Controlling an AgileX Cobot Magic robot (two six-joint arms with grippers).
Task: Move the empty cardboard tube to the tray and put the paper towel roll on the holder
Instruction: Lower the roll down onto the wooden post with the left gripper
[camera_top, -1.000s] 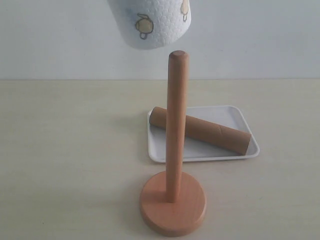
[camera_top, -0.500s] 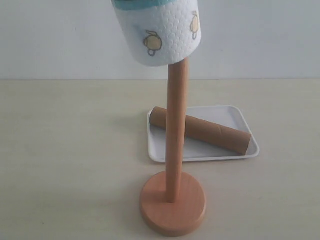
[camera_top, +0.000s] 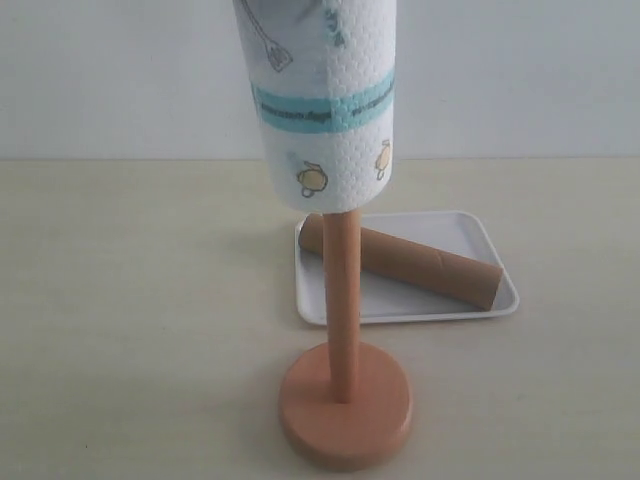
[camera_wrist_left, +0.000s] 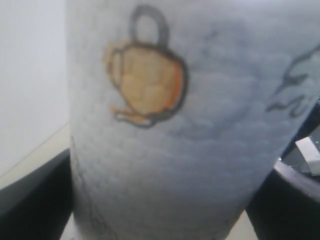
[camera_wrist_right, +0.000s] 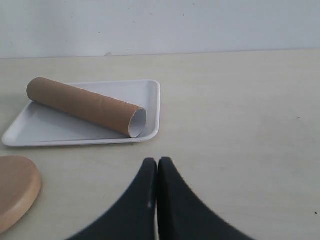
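Left gripper (camera_wrist_left: 165, 215): In the left wrist view I see its dark fingers (camera_wrist_left: 30, 200) on either side of the paper towel roll (camera_wrist_left: 170, 125), closed against it and pinching it between them. The embossed paper fills nearly the whole left wrist view, with an orange teapot print facing the lens.

Paper towel roll (camera_top: 325, 110): In the exterior view it hangs off the table over the holder (camera_top: 345, 400), leaning slightly, with its teal band in its lower half. Its top runs out of the picture. The post enters the roll from below, so the post's top is hidden inside it. The roll's lower end is well above the round base.

Holder: It stands upright at the near edge of the table (camera_top: 130, 300). Only the lower stretch of the post shows between roll and base. The right wrist view catches just the edge of the base (camera_wrist_right: 15, 192).

Right gripper (camera_wrist_right: 157, 172): I see its two black fingers pressed together with nothing between them. It is well above bare table, near the tray (camera_wrist_right: 150, 90) but apart from it.

Empty cardboard tube (camera_top: 420, 262): It lies on its side inside the tray (camera_top: 455, 232), running diagonally across it. In the right wrist view its open end (camera_wrist_right: 137, 122) points toward the camera.

Tray: The flat white tray sits on the table just behind the holder, a little to the right.
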